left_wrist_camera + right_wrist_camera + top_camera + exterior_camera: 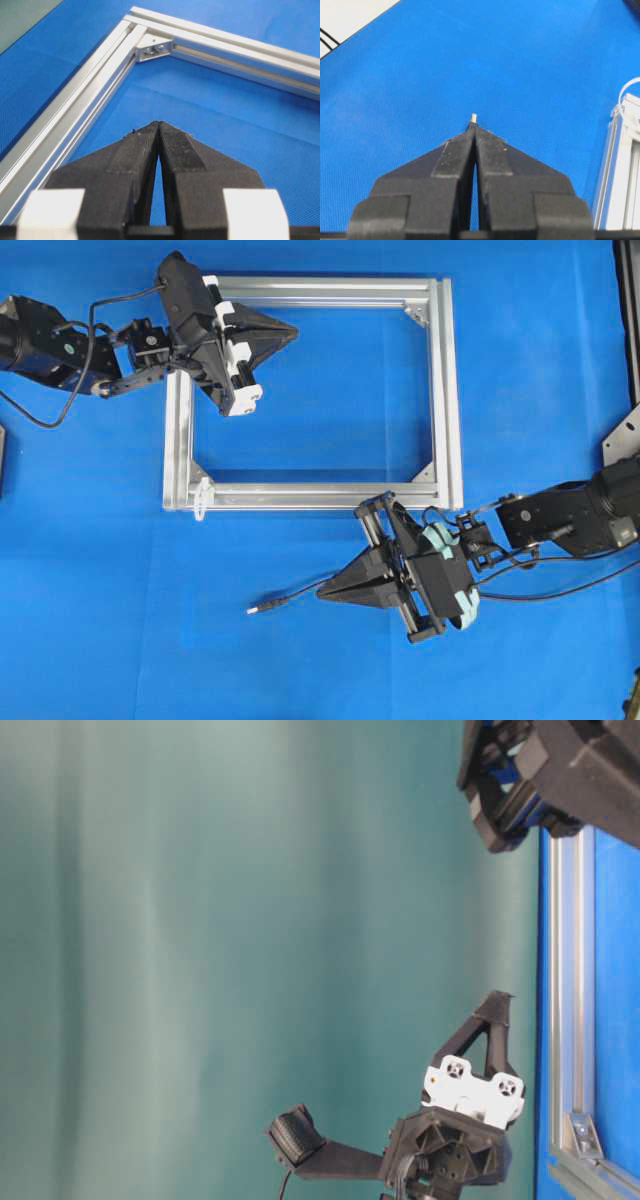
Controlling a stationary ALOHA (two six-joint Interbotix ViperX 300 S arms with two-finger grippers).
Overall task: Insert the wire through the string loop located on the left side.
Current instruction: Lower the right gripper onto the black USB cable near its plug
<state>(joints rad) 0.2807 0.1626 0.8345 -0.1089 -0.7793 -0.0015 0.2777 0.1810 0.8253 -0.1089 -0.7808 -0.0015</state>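
The thin black wire (290,600) lies on the blue cloth in front of the frame, its plug (256,609) pointing left. My right gripper (322,591) is shut on the wire behind the plug. In the right wrist view the silvery tip (474,118) pokes out just past the closed right gripper (474,128). The whitish string loop (203,498) hangs at the frame's near left corner, left of the plug and apart from it; the same loop (629,88) appears far right. My left gripper (293,333) is shut and empty, above the frame's far left part (159,125).
The silver aluminium frame (445,390) lies flat mid-table, with a corner bracket (152,47) ahead of the left gripper. From table level the left gripper (497,1005) hovers above the frame rail (565,970). Black arm cables (560,590) trail at right.
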